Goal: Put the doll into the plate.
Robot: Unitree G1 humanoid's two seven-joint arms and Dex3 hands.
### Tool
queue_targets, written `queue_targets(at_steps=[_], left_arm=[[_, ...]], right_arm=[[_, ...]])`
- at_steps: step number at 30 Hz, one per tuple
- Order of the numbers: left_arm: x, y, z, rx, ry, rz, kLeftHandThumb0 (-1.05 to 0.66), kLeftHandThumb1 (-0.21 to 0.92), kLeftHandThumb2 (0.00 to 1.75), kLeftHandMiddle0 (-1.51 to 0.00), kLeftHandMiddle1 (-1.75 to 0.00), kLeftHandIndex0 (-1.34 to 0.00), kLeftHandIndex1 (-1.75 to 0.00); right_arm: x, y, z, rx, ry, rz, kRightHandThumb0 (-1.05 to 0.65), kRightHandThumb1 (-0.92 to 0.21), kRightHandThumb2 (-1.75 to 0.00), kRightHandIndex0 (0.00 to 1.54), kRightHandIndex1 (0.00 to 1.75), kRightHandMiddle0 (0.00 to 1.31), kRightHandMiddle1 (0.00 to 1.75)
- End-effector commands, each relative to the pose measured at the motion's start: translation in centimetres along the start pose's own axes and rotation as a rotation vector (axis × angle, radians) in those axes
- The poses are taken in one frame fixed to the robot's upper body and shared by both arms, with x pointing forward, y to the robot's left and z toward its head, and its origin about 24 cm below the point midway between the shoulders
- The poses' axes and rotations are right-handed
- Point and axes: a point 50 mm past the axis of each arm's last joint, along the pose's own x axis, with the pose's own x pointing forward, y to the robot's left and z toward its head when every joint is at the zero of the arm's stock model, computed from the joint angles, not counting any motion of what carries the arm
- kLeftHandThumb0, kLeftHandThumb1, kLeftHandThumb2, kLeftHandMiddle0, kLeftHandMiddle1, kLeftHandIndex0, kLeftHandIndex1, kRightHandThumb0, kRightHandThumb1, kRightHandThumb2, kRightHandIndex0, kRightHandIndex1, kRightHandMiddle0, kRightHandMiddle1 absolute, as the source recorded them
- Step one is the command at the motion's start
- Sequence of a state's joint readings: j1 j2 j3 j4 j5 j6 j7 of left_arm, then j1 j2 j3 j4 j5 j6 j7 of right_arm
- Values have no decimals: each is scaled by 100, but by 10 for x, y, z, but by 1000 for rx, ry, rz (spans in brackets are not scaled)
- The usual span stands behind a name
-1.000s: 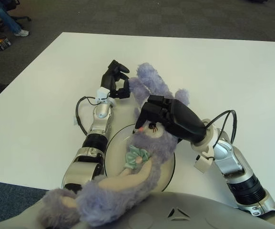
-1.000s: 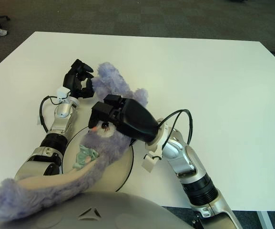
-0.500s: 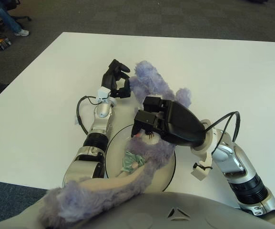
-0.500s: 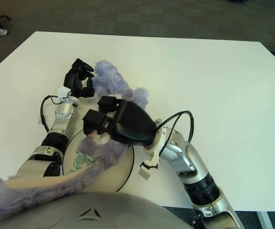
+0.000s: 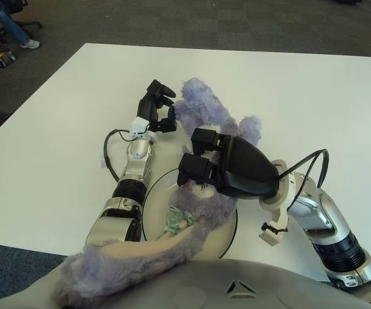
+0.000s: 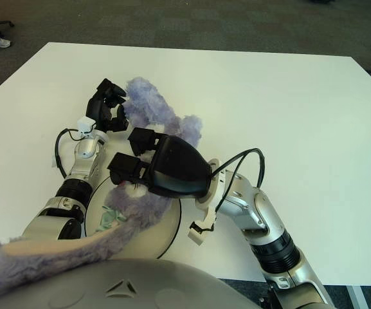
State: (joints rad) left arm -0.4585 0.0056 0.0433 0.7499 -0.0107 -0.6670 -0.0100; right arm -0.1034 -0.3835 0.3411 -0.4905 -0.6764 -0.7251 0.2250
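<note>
Right hand (image 5: 201, 168), gripping the doll (image 5: 198, 212), has moved slightly higher over the plate (image 5: 153, 193) than before.

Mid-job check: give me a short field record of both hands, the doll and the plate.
doll: purple plush, draped across the plate, legs trailing off the near-left rim
plate: white, round, on the white table
left hand: beside the doll's long ear, beyond the plate
right hand: on the doll's head, over the plate
status: doll only partly in the plate
</note>
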Motion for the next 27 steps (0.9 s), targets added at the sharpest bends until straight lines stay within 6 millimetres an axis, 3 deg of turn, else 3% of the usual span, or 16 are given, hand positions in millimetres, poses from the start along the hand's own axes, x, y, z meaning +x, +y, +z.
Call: queue_targets(at_steps=[1,4,6,9,27], left_arm=[[-36,-3,-32,-20,152,9,-1,33,132,-49,-175,-48,-175],[-36,-4,-32,-21,152,7,-1,33,132,-49,-175,-48,-175],[-35,-4,-32,-23,153,6,-1,32,132,-50,-175,-48,-175],[-35,-4,-32,-24,153,3,-1,32,132,-50,-175,-48,-175],[-31,-10,-30,-2,144,-11,-1,31,133,-50,-175,-49,-175]], right_arm=[[1,-4,1,-34,-46,16,0,-41,-121,43,174,42,175],[1,-4,-1,-18,-37,46,0,-40,-122,44,174,43,175],[1,-4,-2,-8,-30,63,0,-44,-110,59,150,37,175],[2,-1,-4,-37,-47,93,0,-46,-104,66,140,35,175],[17,-9,-5,-288,-95,333,0,-39,-109,75,130,40,175]])
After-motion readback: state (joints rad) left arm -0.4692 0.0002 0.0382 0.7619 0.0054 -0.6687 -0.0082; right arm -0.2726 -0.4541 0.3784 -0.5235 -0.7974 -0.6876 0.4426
